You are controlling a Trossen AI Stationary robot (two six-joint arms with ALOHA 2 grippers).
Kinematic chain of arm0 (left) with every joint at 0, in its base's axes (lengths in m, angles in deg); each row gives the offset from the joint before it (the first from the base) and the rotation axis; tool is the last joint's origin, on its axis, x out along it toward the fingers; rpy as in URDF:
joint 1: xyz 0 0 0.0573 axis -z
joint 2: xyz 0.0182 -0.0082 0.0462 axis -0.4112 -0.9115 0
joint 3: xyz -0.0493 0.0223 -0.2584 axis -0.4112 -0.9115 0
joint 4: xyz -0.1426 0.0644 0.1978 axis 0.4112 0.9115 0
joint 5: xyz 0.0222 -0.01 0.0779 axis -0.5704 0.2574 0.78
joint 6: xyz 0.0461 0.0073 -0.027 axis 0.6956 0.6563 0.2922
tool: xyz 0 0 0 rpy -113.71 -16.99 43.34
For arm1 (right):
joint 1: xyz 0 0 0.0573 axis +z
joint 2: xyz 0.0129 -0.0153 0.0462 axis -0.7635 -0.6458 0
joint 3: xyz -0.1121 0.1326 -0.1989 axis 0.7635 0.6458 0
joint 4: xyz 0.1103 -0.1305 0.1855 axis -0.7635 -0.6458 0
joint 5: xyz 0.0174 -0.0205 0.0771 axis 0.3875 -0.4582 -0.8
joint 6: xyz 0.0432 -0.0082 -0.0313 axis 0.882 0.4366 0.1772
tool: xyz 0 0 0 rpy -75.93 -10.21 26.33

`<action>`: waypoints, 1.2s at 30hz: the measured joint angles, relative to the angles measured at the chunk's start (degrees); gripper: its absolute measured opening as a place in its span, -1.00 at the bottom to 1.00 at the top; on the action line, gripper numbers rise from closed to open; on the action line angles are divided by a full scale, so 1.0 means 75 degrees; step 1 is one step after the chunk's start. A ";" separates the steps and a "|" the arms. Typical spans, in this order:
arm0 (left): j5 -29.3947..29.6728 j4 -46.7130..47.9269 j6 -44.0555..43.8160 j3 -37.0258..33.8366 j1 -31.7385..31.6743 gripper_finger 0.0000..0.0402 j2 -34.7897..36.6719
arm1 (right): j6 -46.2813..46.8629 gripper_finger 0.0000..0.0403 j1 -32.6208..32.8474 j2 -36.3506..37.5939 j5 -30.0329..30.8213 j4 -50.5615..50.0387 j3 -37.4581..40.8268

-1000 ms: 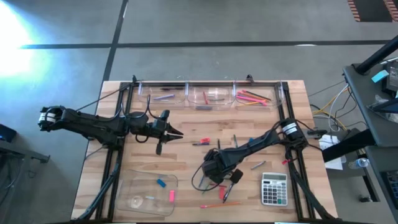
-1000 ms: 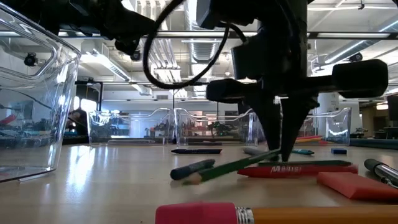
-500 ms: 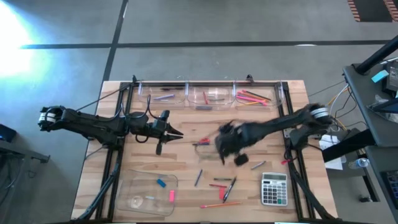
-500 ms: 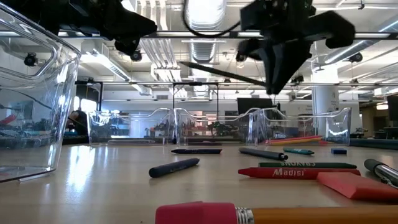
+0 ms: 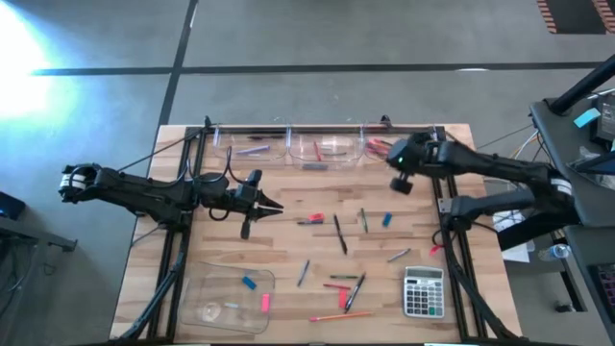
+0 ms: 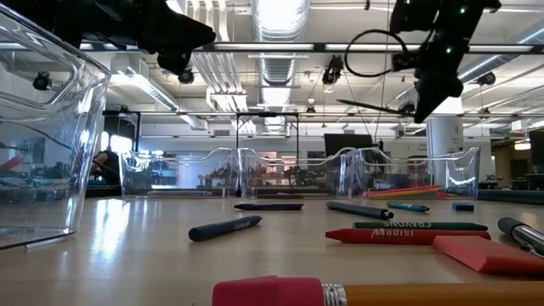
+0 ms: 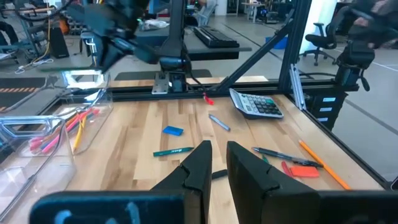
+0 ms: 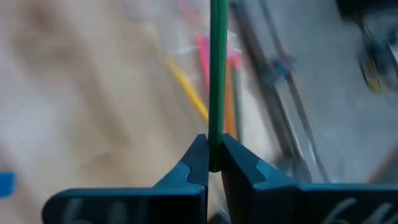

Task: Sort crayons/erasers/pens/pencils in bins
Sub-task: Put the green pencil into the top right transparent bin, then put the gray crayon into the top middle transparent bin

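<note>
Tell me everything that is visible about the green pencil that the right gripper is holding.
The green pencil is a long, very thin, straight stick of plain green. One end is pinched between the two dark fingers of the right gripper, which are shut on it; the rest points forward, away from the wrist. Nothing else touches it. It is held in the air above the rightmost small bin at the far edge of the table, which already contains pink, orange and yellow pencils.

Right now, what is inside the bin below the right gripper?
Pink, orange and yellow pencils lie in that bin. The right gripper, holding a green pencil, covers part of it.
</note>
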 joint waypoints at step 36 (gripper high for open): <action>0.0038 0.0213 0.0000 0.0003 -0.0003 -0.83 0.0000 | 0.0979 -0.11 -0.1222 -0.1529 -0.0887 -0.1680 -0.1112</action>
